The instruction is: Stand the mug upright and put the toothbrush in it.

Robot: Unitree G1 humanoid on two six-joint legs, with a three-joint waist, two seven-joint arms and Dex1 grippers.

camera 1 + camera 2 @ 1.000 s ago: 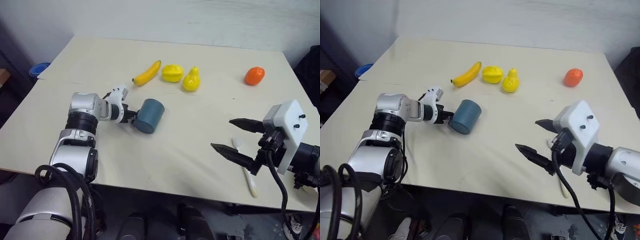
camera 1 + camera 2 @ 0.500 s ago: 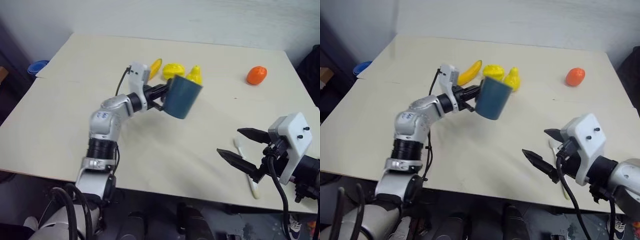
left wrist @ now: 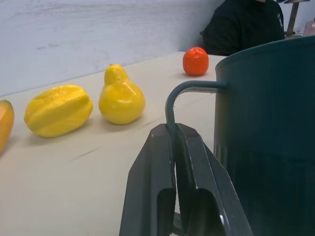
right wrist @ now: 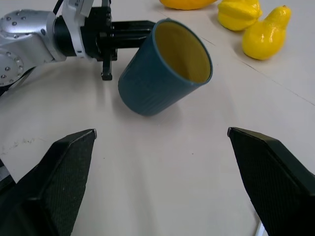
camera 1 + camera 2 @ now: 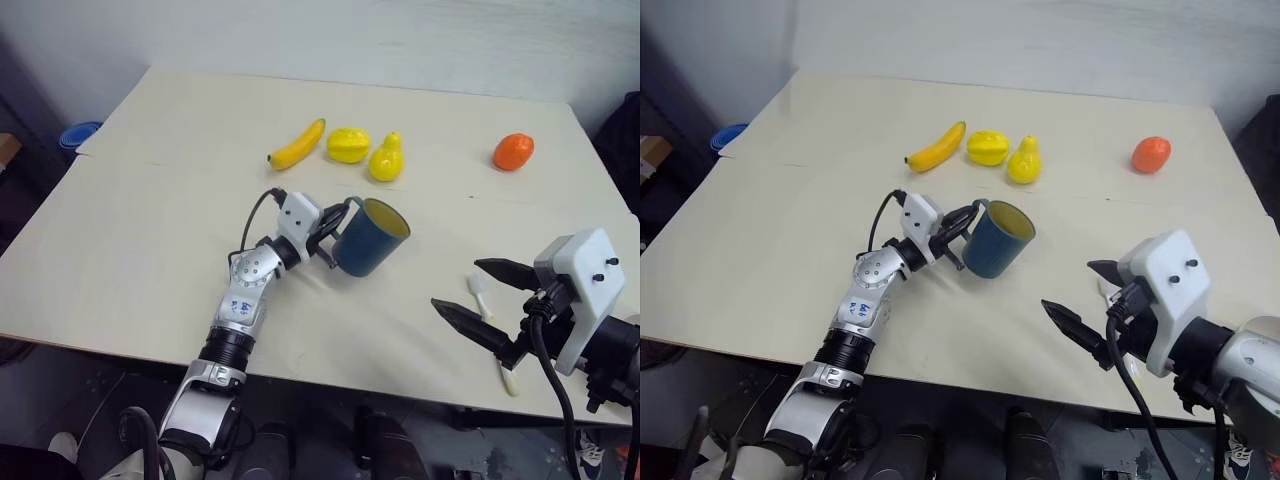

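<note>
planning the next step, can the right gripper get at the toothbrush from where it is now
Probably yes. The right gripper hangs open just above the toothbrush, which lies flat and alone near the table edge; the mug is well off to the side.

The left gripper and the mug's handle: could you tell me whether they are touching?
Touching. The left wrist view shows the left gripper with its two black fingers shut on the thin loop handle of the teal mug, pinched between them.
</note>
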